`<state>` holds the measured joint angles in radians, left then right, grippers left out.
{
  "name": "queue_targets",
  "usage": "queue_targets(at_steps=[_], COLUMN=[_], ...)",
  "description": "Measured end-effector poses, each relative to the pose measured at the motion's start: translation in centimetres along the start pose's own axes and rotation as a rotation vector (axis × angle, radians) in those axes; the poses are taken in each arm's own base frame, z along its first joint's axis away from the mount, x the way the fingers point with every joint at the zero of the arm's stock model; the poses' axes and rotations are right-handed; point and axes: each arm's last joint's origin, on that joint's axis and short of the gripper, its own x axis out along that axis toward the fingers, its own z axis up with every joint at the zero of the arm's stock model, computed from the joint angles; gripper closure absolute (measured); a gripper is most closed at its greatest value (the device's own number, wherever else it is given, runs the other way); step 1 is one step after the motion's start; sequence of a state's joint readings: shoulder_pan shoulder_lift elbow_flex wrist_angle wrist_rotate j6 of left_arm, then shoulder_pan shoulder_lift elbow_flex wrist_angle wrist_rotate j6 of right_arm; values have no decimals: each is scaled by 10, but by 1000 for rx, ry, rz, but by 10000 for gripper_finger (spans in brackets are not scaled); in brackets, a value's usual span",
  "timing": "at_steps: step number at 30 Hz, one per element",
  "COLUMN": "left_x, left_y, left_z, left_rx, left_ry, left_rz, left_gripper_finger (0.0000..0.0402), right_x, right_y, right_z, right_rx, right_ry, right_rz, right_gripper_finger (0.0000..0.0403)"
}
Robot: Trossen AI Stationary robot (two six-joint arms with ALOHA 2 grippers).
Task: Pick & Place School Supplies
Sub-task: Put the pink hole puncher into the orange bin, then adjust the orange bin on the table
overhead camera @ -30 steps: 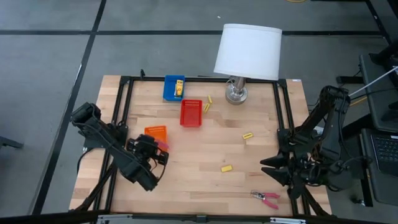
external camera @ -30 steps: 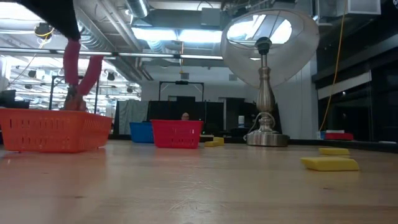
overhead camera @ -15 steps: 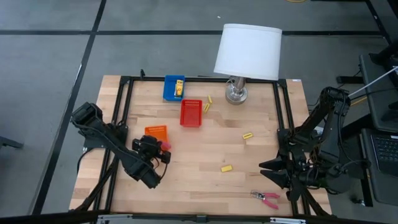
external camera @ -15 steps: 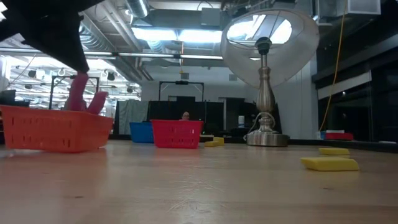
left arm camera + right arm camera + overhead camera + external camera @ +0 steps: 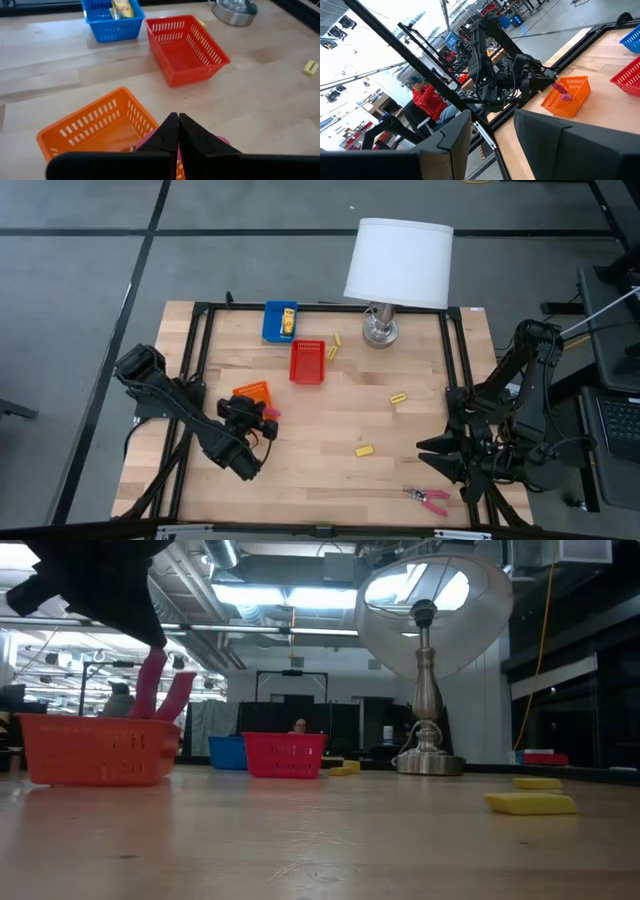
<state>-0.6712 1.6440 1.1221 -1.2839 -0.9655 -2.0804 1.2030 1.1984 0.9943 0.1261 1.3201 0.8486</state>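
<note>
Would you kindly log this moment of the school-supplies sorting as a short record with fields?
left gripper: shut on the pink-handled pliers, at the orange tray
held pliers: handles stick up above the tray's rim
right gripper: fingers apart, empty, parked at the table's right edge
blue tray: holds a yellow packet
red tray: empty
loose on table: second pliers, two yellow packets, two yellow stubs
lamp: stands at the far edge
</note>
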Motion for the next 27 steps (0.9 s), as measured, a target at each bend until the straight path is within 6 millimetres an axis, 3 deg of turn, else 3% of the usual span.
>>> queue_targets(at_steps=[6, 19, 23, 27], left_x=[-2, -32, -30, -16], left_y=[-4, -1, 3, 4], left_z=[-3, -26, -18, 7], left_rx=[-21, -23, -26, -76], left_ry=[6, 139, 153, 146], left_rz=[-46, -158, -113, -34], left_gripper_finger=[401, 394, 368, 342], right_x=[0, 0, 0, 0], right_y=[0, 0, 0, 0], right_z=[0, 0, 0, 0], right_rx=[0, -19, -16, -7], right_ry=[0, 3, 13, 14], right_rz=[0, 2, 11, 13], right_gripper_finger=[247, 247, 247, 247])
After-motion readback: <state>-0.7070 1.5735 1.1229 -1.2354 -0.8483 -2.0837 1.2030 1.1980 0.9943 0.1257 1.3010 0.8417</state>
